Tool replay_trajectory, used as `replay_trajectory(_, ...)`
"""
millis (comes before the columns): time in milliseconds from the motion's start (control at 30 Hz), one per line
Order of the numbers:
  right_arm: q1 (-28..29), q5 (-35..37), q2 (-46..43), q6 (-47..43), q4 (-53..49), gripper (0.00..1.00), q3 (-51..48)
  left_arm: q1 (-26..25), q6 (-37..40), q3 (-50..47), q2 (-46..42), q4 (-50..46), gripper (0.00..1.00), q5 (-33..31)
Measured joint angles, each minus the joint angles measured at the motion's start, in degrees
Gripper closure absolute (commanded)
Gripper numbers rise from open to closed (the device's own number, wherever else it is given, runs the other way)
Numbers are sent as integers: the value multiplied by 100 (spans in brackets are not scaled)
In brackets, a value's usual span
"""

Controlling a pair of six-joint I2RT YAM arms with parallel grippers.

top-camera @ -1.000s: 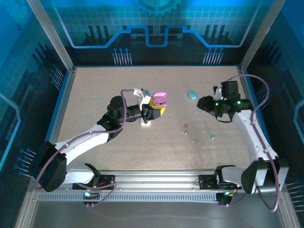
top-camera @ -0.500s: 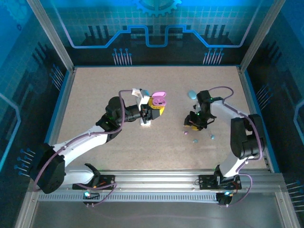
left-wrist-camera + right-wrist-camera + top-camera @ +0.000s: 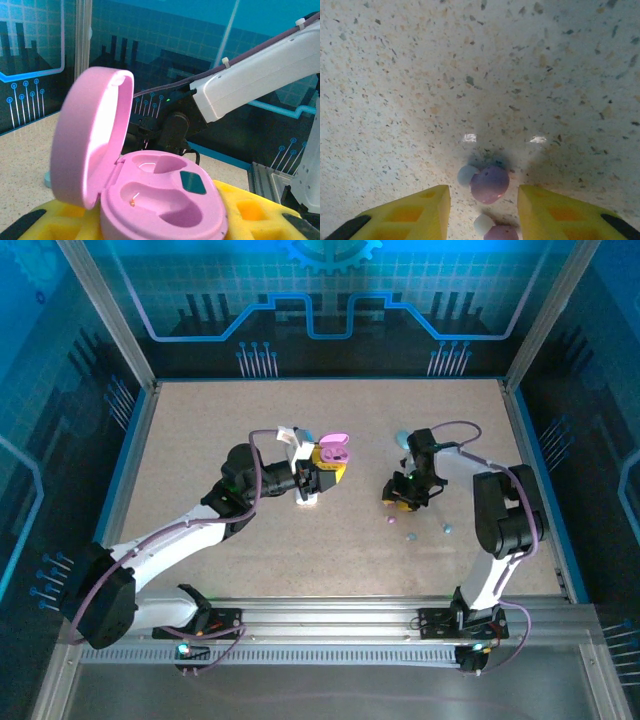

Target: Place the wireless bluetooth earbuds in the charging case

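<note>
Speckled table [image 3: 200, 440] is bounded by blue printed panels. 2 arms are seen from above, left arm reaching to table centre, right arm folded down right of centre.

Left gripper [image 3: 322, 475] is seen clamped on the pink charging case [image 3: 165, 200], which is held level between the yellow pads with lid hinged up and open. 2 wells are visible inside, both empty. A teal case [image 3: 403, 439] lies shut on the table beyond the right arm.

Right gripper [image 3: 481, 200] is lowered close over the table. Its yellow fingers [image 3: 415, 212] are set moderately apart and nothing is gripped; bare table shows on both sides of the bud between them.

Key relation: 1 pink-purple earbud [image 3: 490, 184] lies just ahead of the fingertips, centred in the gap, slightly nearer the right-hand pad in the wrist view. Its white tip points left and a little away, so the long axis is judged to run roughly across the gap, along the closing line. A 2nd pink-purple bud [image 3: 500, 233] lies on the table outside the pads, at the frame's lower edge, also with a white tip to the left. Only the 1st is likely to be caught if the pads close here. The right arm is much nearer the buds; the open case is well apart to the left.

2 teal buds [image 3: 410, 536] lie nearby on the table.

No brand, label or writing can be read; only a dark diamond patch [image 3: 192, 182] sits beside the wells.
</note>
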Motion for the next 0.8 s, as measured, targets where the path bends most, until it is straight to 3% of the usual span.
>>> replay_trajectory(200, 11, -76, 39, -4, 109, 65, 0, 0, 0, 0, 0, -2, 69, 0)
replay_trajectory(800, 280, -308, 341, -50, 168, 62, 372, 0, -4, 0, -2, -105, 69, 2)
